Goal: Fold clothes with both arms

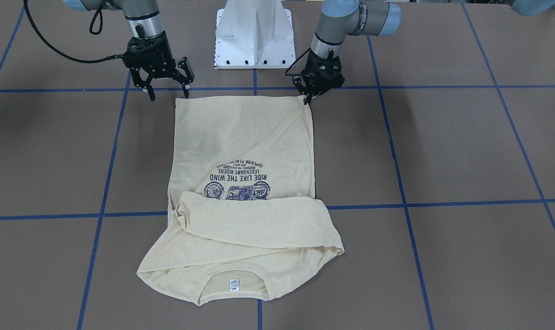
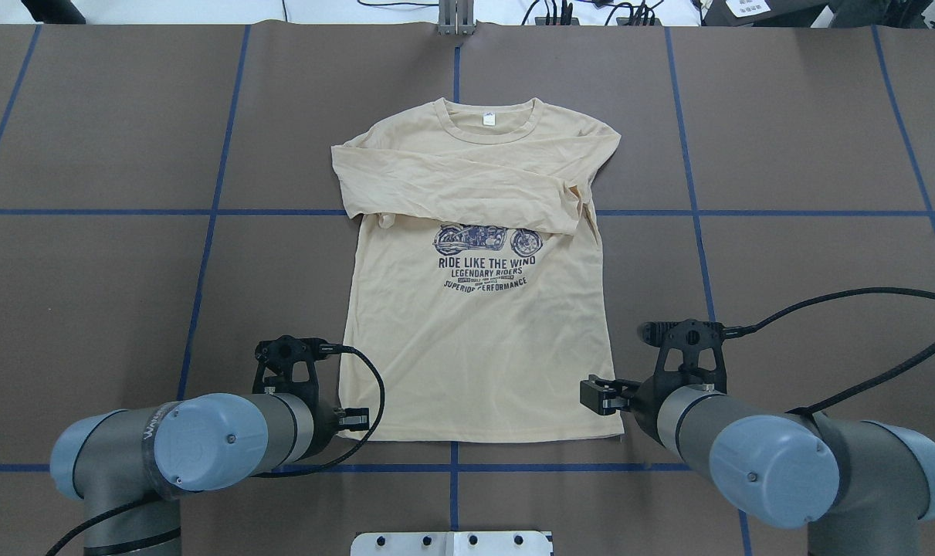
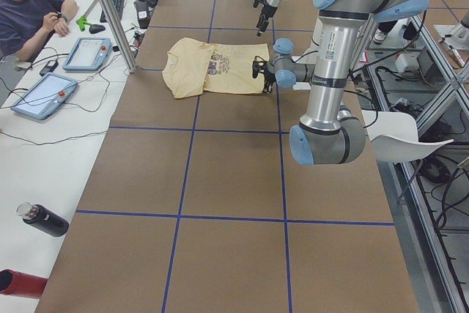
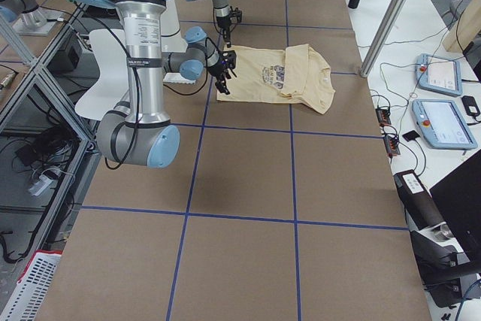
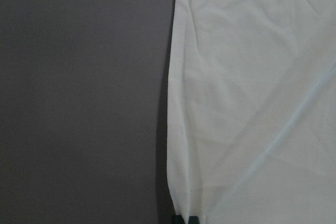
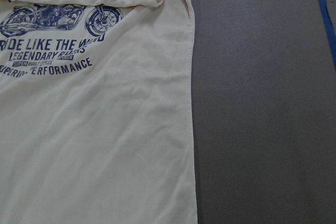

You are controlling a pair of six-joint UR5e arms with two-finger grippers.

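Two claws sit at the near hem of the shirt [image 2: 475, 347], which lies flat and print-up mid-table [image 2: 784, 270]. On its own corner of the hem, the left claw [image 1: 307, 100] has its fingers pinched together on the cloth, tips pointing down. At the other corner the right claw [image 1: 168, 94] is spread wide, fingertips beside the corner and well above the table; it isn't touching the cloth. Further out: navy motorcycle print [image 2: 484, 262] - then both sleeves [image 2: 452, 185] folded across the chest - then ribbed collar [image 2: 489, 131] and white neck tag [image 2: 488, 119] at the far end.
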